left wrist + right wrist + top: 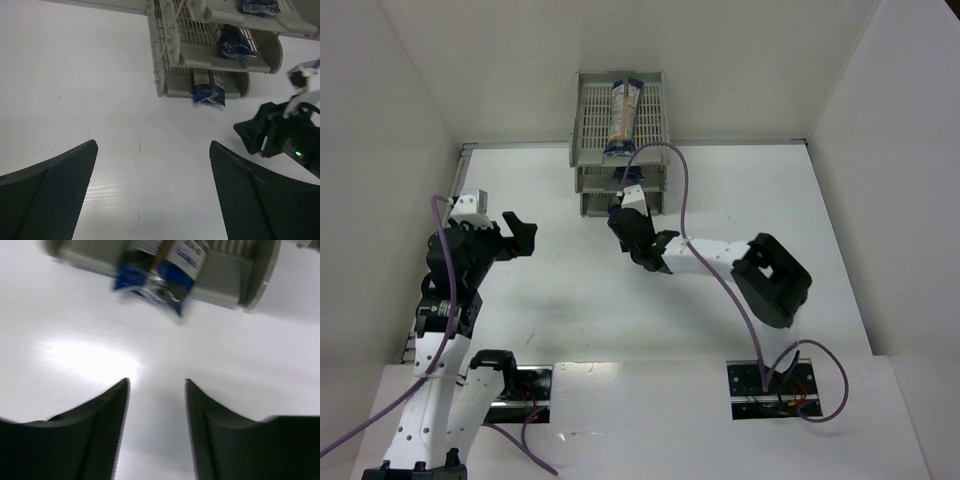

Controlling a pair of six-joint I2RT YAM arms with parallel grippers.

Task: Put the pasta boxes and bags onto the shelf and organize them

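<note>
The grey three-tier shelf [590, 120] stands at the far middle of the table. One pasta pack [623, 112] lies lengthwise on its top tier. In the left wrist view the shelf [172, 50] holds a pack's blue end on the top tier [256, 6], one on the middle tier [235, 47] and one sticking out of the bottom tier [207, 90]. My right gripper [632, 238] is open and empty just in front of the shelf, facing the bottom pack's blue end [157, 275]. My left gripper [525, 235] is open and empty, further left over bare table.
White walls enclose the table on the left, right and back. The right arm's black gripper [280, 135] shows at the right of the left wrist view. A purple cable [685, 200] arcs over the right arm, close to the shelf front.
</note>
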